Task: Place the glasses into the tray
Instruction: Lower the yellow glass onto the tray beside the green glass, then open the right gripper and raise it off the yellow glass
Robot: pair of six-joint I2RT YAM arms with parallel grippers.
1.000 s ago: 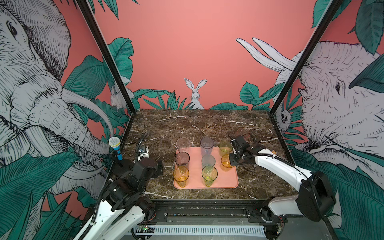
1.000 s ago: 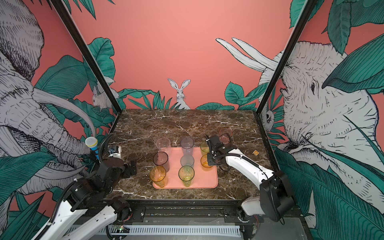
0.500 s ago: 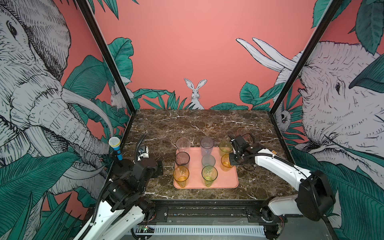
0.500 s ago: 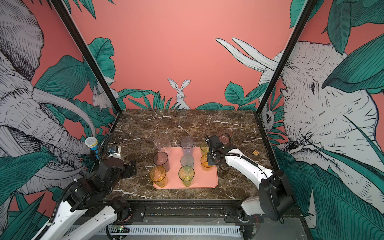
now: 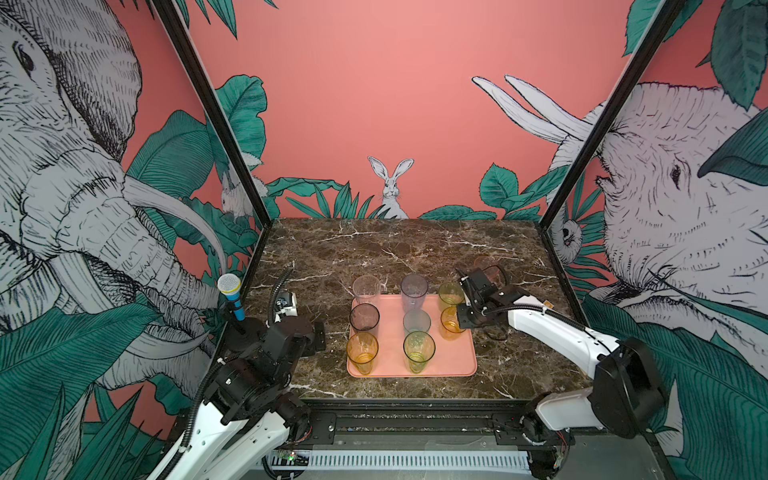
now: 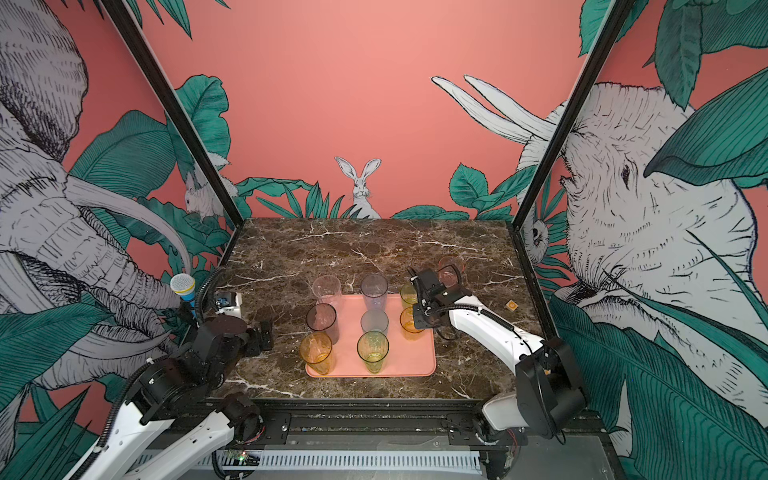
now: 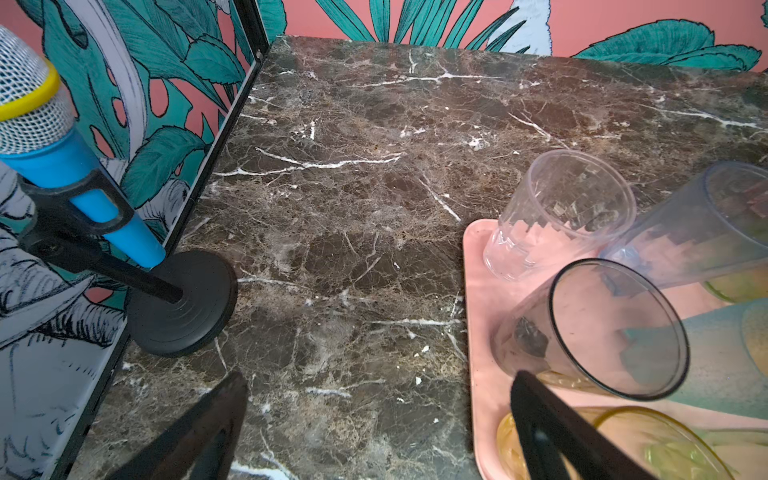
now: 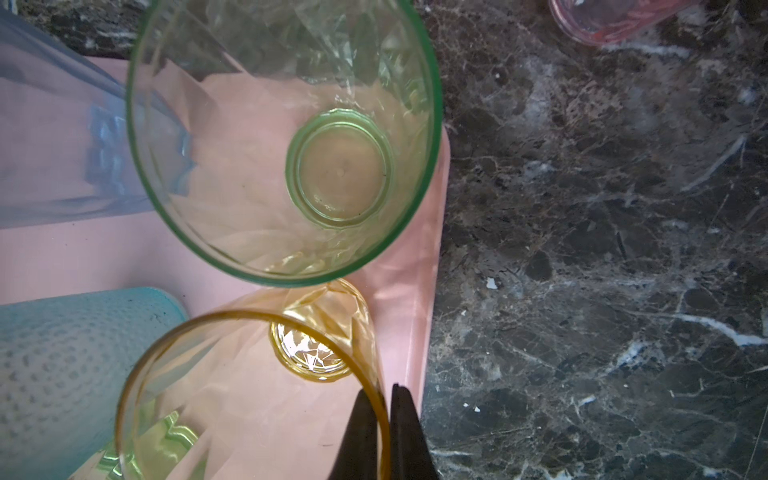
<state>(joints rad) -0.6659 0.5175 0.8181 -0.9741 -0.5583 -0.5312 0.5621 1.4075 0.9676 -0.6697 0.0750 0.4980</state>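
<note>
Eight glasses point(image 5: 417, 324) in tray point(image 5: 457, 361); pink glass point(image 5: 487, 266) left on counter point(image 5: 374, 249). Right fingers point(image 8: 384, 419) pinching amber glass point(image 8: 249, 395) rim; left fingers point(image 7: 536, 415) spread, empty.

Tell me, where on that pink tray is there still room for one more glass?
The tray is bare at its near right corner, bordered by the yellow-green glass and the amber glass that the right gripper pinches. Everywhere else is crowded. The pink glass stands outside on the marble table.

pink glass point(image 8: 615, 20): cut by frame edge | left pincer point(image 7: 374, 432): tips only
</note>
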